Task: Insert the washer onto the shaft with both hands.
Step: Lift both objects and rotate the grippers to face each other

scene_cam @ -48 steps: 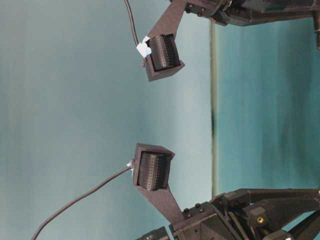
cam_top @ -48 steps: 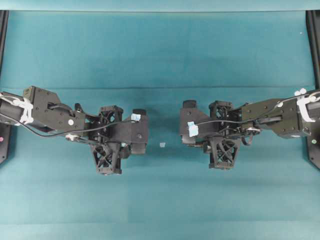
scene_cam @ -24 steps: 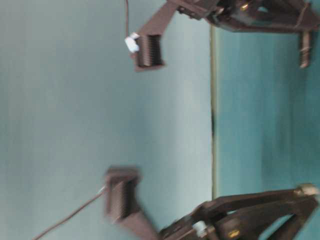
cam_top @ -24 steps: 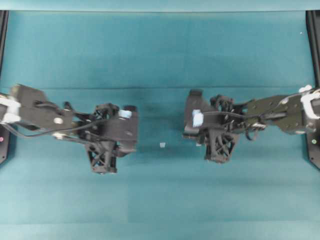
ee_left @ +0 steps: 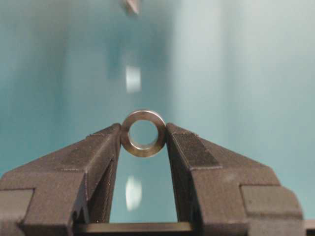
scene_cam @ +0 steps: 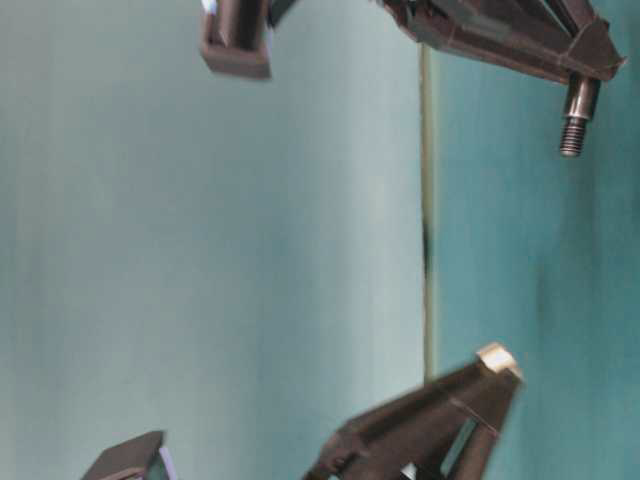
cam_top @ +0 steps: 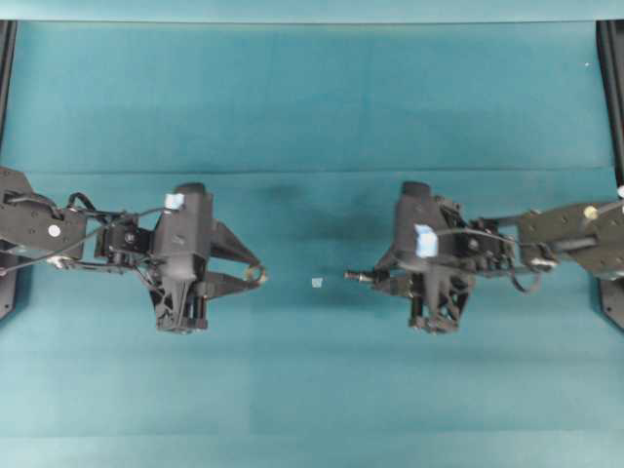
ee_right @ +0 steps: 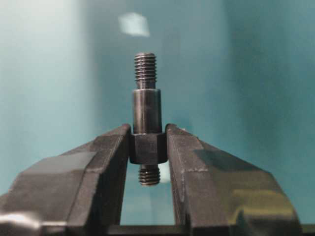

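Now both arms slant down toward the middle, fingertips facing each other well apart. The left gripper (ee_left: 143, 135) pinches the washer (ee_left: 143, 133) by its rim between its fingertips, hole facing forward. The right gripper (ee_right: 147, 147) clamps the shaft (ee_right: 146, 115) at its collar, threaded end pointing ahead beyond its tips.

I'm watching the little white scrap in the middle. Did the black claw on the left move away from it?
Only upward. In the overhead view the black left gripper has risen and turned, its tips still left of the pale tape scrap, which stayed put.
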### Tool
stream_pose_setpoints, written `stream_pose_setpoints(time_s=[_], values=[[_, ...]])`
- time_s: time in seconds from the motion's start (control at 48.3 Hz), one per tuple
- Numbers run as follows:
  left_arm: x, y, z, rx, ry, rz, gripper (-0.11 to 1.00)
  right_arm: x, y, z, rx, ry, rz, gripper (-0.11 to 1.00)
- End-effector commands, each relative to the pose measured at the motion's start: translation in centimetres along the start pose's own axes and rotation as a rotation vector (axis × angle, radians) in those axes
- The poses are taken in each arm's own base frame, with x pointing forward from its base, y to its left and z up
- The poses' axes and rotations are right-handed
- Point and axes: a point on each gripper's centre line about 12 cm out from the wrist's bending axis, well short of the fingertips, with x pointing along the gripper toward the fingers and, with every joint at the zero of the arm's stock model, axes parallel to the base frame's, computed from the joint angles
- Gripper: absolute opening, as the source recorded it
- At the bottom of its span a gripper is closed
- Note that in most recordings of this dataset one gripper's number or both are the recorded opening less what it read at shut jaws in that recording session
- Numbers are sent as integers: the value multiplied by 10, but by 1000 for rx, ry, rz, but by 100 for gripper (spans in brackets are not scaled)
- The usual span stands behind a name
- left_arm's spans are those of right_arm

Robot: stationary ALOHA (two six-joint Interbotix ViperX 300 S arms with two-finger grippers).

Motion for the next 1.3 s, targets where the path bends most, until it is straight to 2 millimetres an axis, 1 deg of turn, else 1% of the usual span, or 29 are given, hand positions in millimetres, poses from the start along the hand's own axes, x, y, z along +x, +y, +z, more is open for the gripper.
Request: stream_pose_setpoints(time_s=[0.0,0.248,0.393,0.641,0.807,1.035,1.283], values=[[-3,0,13,-2,-75,-1,37,-8,5,9,0,-88,20,0],[-2,-2,16,0,-93,-6,37,-15,7,10,1,-178,36,0],[-1,-2,19,-1,-104,-8,37,-15,8,10,-2,-194,41,0],[3,-6,27,0,-136,-17,37,-13,17,10,-8,-238,68,0],[12,-13,32,-14,-160,-38,37,-12,23,9,24,-253,90,0],[27,-24,31,-55,-194,-69,37,-7,32,4,38,-264,120,0],[36,-25,29,-73,-210,-75,37,-1,35,2,77,-302,140,0]])
